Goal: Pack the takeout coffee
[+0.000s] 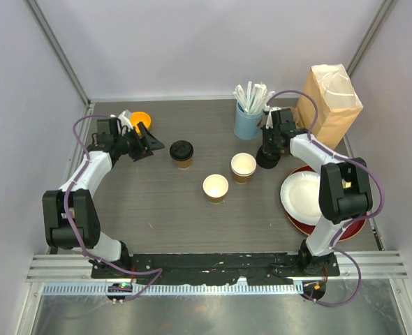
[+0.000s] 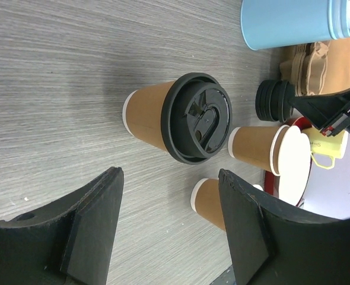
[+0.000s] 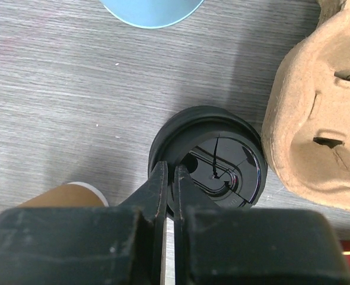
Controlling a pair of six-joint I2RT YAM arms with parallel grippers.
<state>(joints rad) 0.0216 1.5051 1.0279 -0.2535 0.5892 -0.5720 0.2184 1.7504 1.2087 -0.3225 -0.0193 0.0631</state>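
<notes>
From above, the light-blue straw cup (image 1: pixel 248 122) stands at the back of the table, and I'll place everything off it. The lidded cup (image 1: pixel 181 154) sits well to its left and a little nearer. One open cup (image 1: pixel 243 167) is just in front of the straw cup, and a second open cup (image 1: pixel 216 188) is nearer again and leftward. The lid stack (image 1: pixel 267 158) is at its right front, under the right gripper (image 1: pixel 268 139). The left gripper (image 1: pixel 147 142) hangs far left, beyond the lidded cup.

Through the left wrist camera, the left gripper (image 2: pixel 170 178) has its jaws wide apart, holding nothing. They frame the lidded cup (image 2: pixel 181 119) without touching it. These paper cups look light and thin-walled, so I'd expect a hard squeeze to dent them. Mid-wall, below the lid's rim, seems the place to take hold. The lid hides whether there's any drink inside. A finger cuts off the second open cup (image 2: pixel 209 203).

Through the right wrist camera, the right gripper (image 3: pixel 170 169) has its jaws closed to a sliver at the near rim of the lid stack (image 3: pixel 210 155). I can't tell whether the top lid's rim is actually caught between them. The lids look glossy and thin, so probably slippery and apt to cling together. How many are stacked is hidden from here. A pulp carrier (image 3: pixel 317 119) lies beside the stack, on the side away from the straw cup (image 3: pixel 151 9), and the frame crops it.
</notes>
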